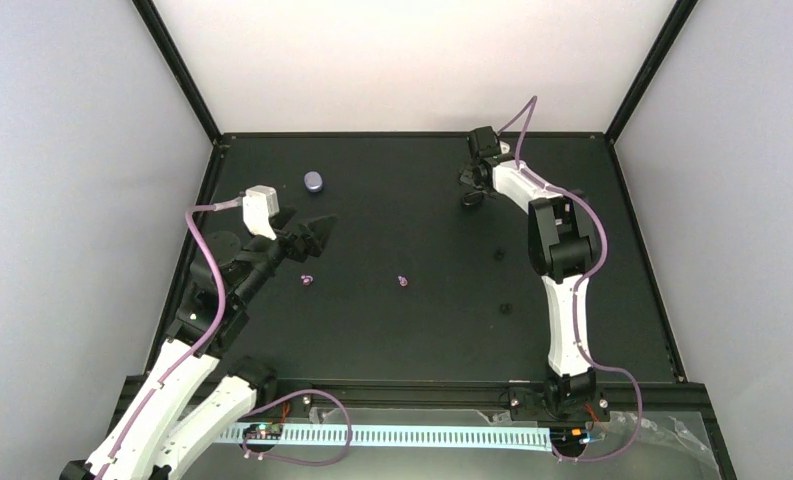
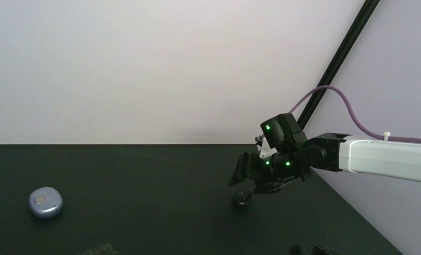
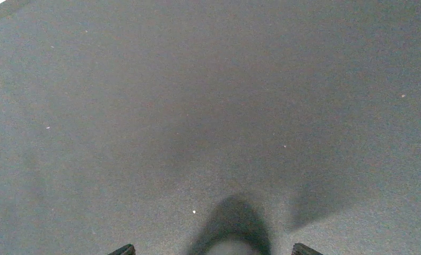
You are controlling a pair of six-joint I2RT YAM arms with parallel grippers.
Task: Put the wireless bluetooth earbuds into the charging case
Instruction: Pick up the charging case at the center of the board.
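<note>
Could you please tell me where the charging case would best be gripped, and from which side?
Probably across its two rounded side walls, coming straight down from above. The charging case lies flat and closed on the table, low and pebble-shaped, so a sideways approach has little to catch. The left pincer is nearer.

Laid out on the black table (image 1: pixel 422 340): closed lavender charging case (image 1: pixel 314 181) far left, one earbud (image 1: pixel 307 281) and second earbud (image 1: pixel 403 282) well apart mid-table, small black oval object (image 1: pixel 472 199) toward the back.
</note>
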